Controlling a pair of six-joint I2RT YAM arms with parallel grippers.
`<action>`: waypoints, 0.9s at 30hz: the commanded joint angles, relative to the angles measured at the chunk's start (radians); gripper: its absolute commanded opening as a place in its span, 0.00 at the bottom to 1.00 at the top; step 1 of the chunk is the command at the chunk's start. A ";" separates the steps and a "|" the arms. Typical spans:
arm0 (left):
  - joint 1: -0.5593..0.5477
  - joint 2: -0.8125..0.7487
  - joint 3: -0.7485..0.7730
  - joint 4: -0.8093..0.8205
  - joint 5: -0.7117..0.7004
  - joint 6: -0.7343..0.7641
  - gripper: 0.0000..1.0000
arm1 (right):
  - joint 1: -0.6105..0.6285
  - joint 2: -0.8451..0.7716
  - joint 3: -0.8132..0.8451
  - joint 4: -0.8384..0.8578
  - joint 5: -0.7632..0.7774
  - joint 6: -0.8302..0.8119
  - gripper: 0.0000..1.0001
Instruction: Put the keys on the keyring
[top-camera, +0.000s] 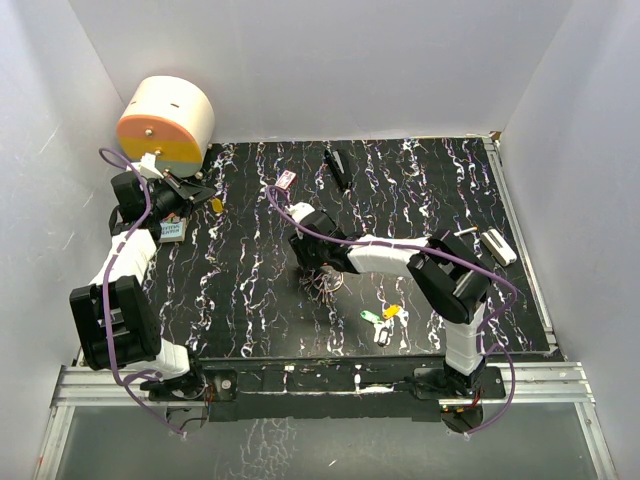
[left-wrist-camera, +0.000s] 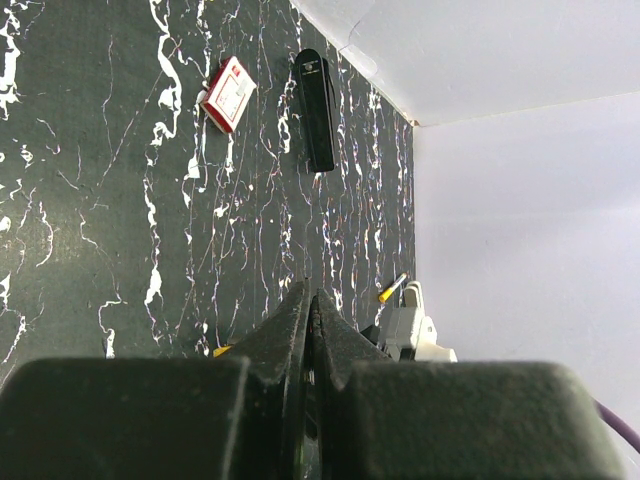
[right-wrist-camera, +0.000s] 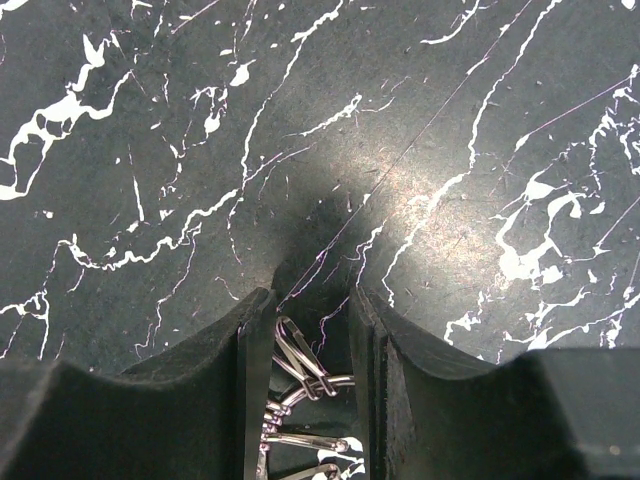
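Status of the job: not started in any way that counts. None of the three coloured keys is on the keyring (right-wrist-camera: 300, 375). All three lie loose on the table (top-camera: 240, 300), grouped near its front edge and right of centre. The green key (top-camera: 371, 318) and the yellow key (top-camera: 391, 311) lie just beside each other, with the white key (top-camera: 382, 335) just in front of them. The ring lies near the middle of the table, apart from that group and to its left.

Right claw (right-wrist-camera: 312, 300): lowered over the ring, jaws standing partway apart with the wire loops between them. The wire looks to touch the inner face of one finger (right-wrist-camera: 255, 400). I cannot tell whether the jaws are actually clamping it or only bracketing it.

Left claw (left-wrist-camera: 308, 295): clenched, fingertips pressed together, nothing visible between them. It is parked at the far left of the table, well away from ring and keys.

Condition of the ring: thin bright silver wire with several overlapping loops, and a fan of slim shiny wire clips already hanging from it. The wire looks slim and springy. In my judgement it will slip or twist in a light pinch.

Outstanding: secure the ring, collect each coloured key and thread all three.
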 joint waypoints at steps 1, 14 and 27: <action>0.008 -0.051 -0.008 0.021 0.009 -0.004 0.00 | 0.003 -0.016 -0.006 0.047 0.009 0.007 0.40; 0.008 -0.055 -0.010 0.023 0.005 -0.002 0.00 | 0.003 -0.043 -0.069 0.046 0.022 -0.002 0.40; 0.008 -0.061 -0.013 0.023 0.004 -0.005 0.00 | 0.002 -0.078 -0.129 0.050 0.050 -0.011 0.36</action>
